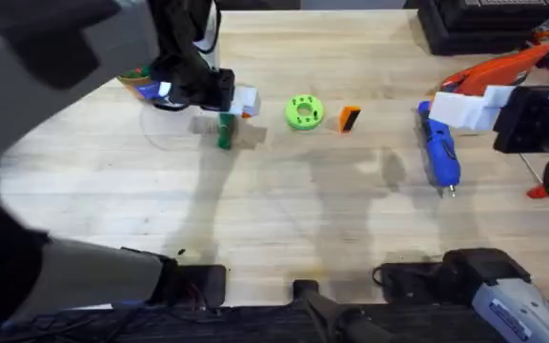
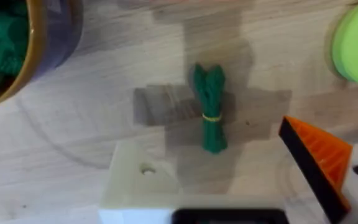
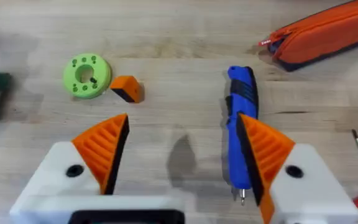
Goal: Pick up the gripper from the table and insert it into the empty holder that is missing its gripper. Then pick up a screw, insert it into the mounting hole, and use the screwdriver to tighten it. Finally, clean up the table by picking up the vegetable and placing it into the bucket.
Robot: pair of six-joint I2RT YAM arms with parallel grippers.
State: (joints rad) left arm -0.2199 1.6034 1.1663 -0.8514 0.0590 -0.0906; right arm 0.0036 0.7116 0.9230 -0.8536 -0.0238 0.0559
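Seating the orange wedge (image 1: 349,118) requires the spread right tool (image 3: 179,163) to lower over it squarely; left tool (image 2: 241,168) spread.

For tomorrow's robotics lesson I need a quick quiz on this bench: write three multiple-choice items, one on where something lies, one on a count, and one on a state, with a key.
1. In the overhead view, what lies between the lime-green disc and the screwdriver?
A. the loose orange gripper
B. the bucket
C. the vegetable

2. How many orange pads does the left gripper carry in its wrist view?
A. none
B. one
C. two

3. How does the screwdriver sit?
A. upright on its base
B. lying flat on the table
C. lifted by the right gripper

Key: 1 A, the gripper lies just beside the disc, towards the screwdriver. 2 B, one white block has a pad, while the holder is bare. 3 B, it lies on the table, and the right gripper is open above it.
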